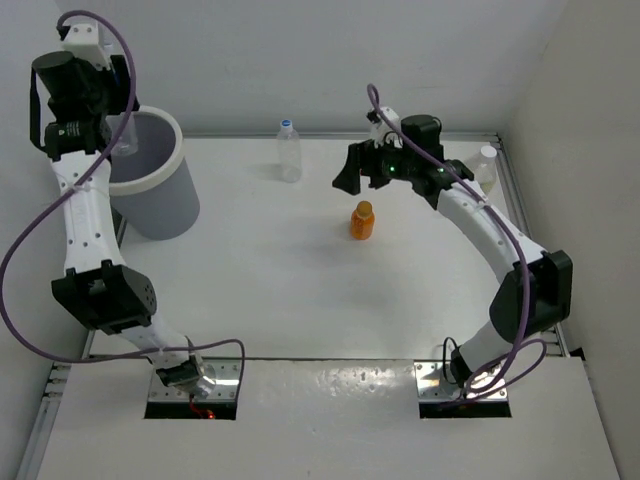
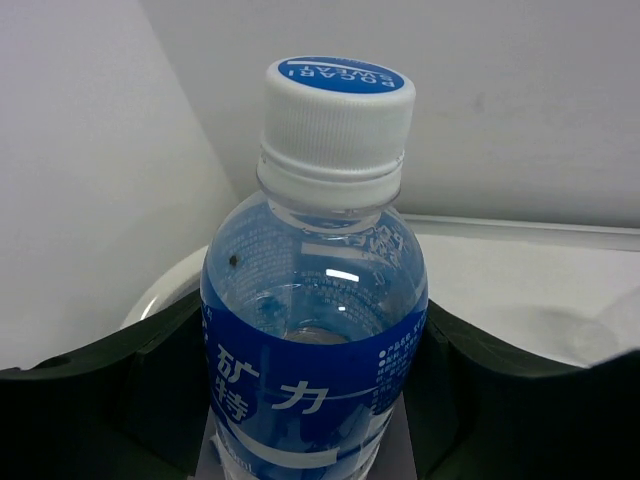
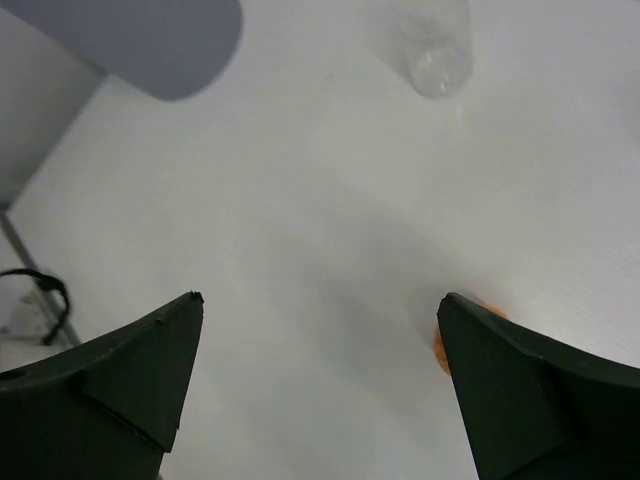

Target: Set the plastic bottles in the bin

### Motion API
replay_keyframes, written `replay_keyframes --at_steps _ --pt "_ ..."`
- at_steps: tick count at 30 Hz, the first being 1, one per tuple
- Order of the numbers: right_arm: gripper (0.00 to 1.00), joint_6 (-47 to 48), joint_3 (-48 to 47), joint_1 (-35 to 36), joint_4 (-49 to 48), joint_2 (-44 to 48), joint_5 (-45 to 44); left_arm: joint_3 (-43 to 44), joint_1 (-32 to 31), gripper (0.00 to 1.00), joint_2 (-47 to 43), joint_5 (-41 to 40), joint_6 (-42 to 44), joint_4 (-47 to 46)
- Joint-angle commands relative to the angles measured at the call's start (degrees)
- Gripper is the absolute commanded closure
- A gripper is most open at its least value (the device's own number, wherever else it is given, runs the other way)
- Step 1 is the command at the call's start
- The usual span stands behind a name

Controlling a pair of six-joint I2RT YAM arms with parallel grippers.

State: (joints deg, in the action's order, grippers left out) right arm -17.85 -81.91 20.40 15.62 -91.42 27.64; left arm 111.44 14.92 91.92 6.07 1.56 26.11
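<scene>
Left tool (image 2: 315, 335): clamped on the labelled bottle, with dark matte fingers (image 2: 150, 380) pressed against both sides of its body.
Labelled bottle (image 2: 320, 250): round clear plastic with a glossy blue wrap label printed in white. Its ridged white cap has a blue top. It stands upright in the grip, shoulders and cap rising past the fingertips.
Left arm: reared up tall at the tabletop's far left corner, wrist bent over the bin, a purple cable looping alongside.
Bin (image 1: 160, 205): round, smooth grey, tapering downward under a thick white rim. It sits directly beneath the left tool, and a curve of the rim (image 2: 165, 290) shows just behind one finger.
Right tool (image 3: 320, 298): jaws wide apart with only bare tabletop between them. The fingers are black, wedge-shaped and matte.
Right arm: stretched forward from its base, then bent left, the wrist held above the tabletop's middle.
Orange bottle (image 1: 362, 220): small and upright with an orange cap, just beneath the right tool. The wrist view shows only an orange sliver (image 3: 440, 348) peeking past one finger.
Clear bottle (image 1: 289, 151): slim and transparent with a blue cap, upright ahead of the right tool, between it and the bin.
White bottle (image 1: 485, 166): whitish, behind the right tool, beside the arm.
Tabletop (image 1: 250, 280): flat, smooth and white.
</scene>
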Motion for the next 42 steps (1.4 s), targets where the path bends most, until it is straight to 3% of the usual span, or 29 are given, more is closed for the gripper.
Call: replay_keyframes --at_steps 1,5,8,9,10,26,29,32,35,37,38,42 --pt "0.01 9.23 2.36 0.42 0.64 -0.60 -6.09 1.94 3.61 0.95 2.91 3.86 -2.27 -2.28" --pt "0.01 13.09 6.93 0.86 -1.11 -2.01 -8.47 1.41 7.40 0.83 6.16 4.74 -4.19 -2.29" --pt "0.01 17.31 9.39 2.44 -2.69 -3.41 -11.19 0.28 8.55 0.43 6.78 5.35 -4.20 -1.76" --pt "0.01 19.67 9.75 3.06 -3.22 -3.85 -13.73 0.27 8.55 0.17 6.78 5.36 -4.20 -1.24" --pt "0.01 20.65 10.19 3.32 -3.22 -3.94 -14.45 -0.42 8.55 0.00 6.78 4.32 -4.20 -1.24" --pt "0.04 21.10 11.95 3.24 -6.39 -9.83 -21.93 -4.56 8.02 0.00 2.56 5.54 -2.00 0.79" --pt "0.18 21.18 11.95 3.06 -5.95 -10.19 -20.70 -4.56 7.49 0.00 2.04 5.54 -2.00 0.79" --pt "0.38 20.75 12.30 2.89 -5.69 -10.19 -20.00 -4.56 7.49 0.00 2.04 6.67 -2.00 0.79" --pt "0.44 20.40 12.30 2.80 -5.34 -9.84 -19.82 -4.56 7.49 0.00 2.04 7.46 -2.00 0.79" --pt "0.54 20.40 12.30 2.71 -5.33 -9.31 -19.55 -5.09 7.49 0.00 2.04 10.18 -2.00 0.79" --pt "0.58 20.40 12.04 2.89 -5.07 -9.22 -19.38 -5.09 7.49 0.00 1.51 12.20 -2.00 0.79" --pt "0.85 18.30 9.14 2.54 -3.75 -6.07 -16.84 -9.20 6.19 0.00 -1.47 32.82 3.42 0.79"
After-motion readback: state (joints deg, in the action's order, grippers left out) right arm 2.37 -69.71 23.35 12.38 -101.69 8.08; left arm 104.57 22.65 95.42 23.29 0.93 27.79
